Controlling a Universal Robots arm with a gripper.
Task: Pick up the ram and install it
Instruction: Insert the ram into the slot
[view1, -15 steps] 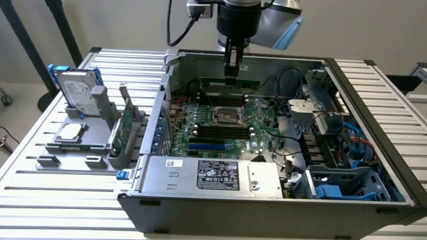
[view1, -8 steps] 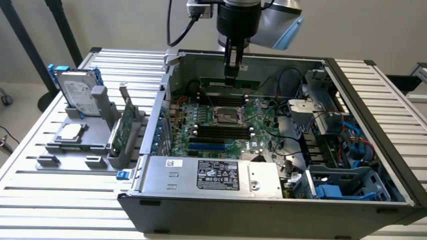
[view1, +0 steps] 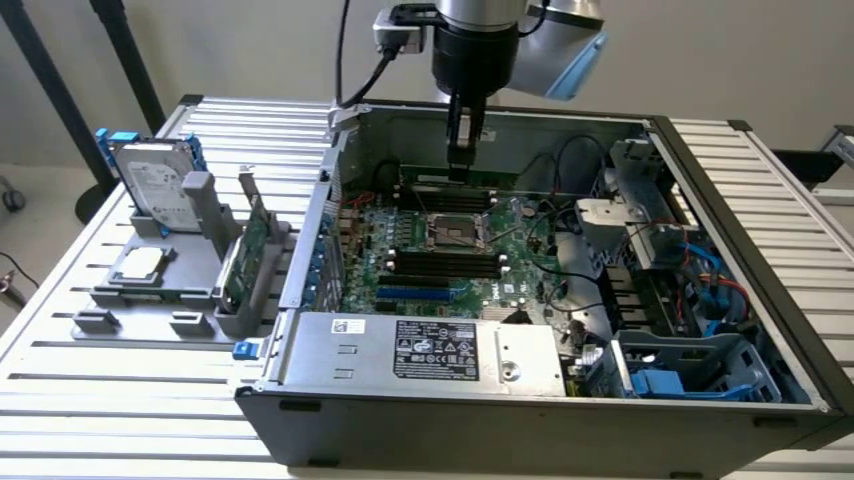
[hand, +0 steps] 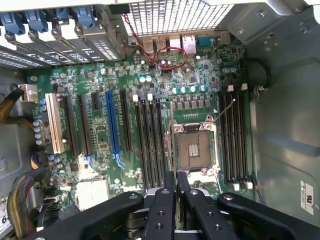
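My gripper (view1: 461, 172) hangs inside the open computer case (view1: 747, 250), over the far side of the motherboard (view1: 400, 285). Its fingers are shut on the ram (view1: 424, 178), a narrow green stick held level, just beyond the processor socket (view1: 451, 232). In the wrist view the gripper (hand: 176, 176) has its black fingers (hand: 165, 200) pressed close together. The ram (hand: 172, 135) runs away from them edge-on as a thin line. That line lies between the socket (hand: 194, 150) and a bank of black memory slots (hand: 150, 145). A second bank of slots (hand: 235, 140) lies on the socket's other side.
A grey fixture (view1: 94, 320) on the exterior view's left carries a hard drive (view1: 154, 185), a silver processor chip (view1: 138, 265) and a green expansion card (view1: 247, 255). The power supply (view1: 427, 350) fills the case's near side. Cables and drive cages (view1: 667, 290) crowd its right.
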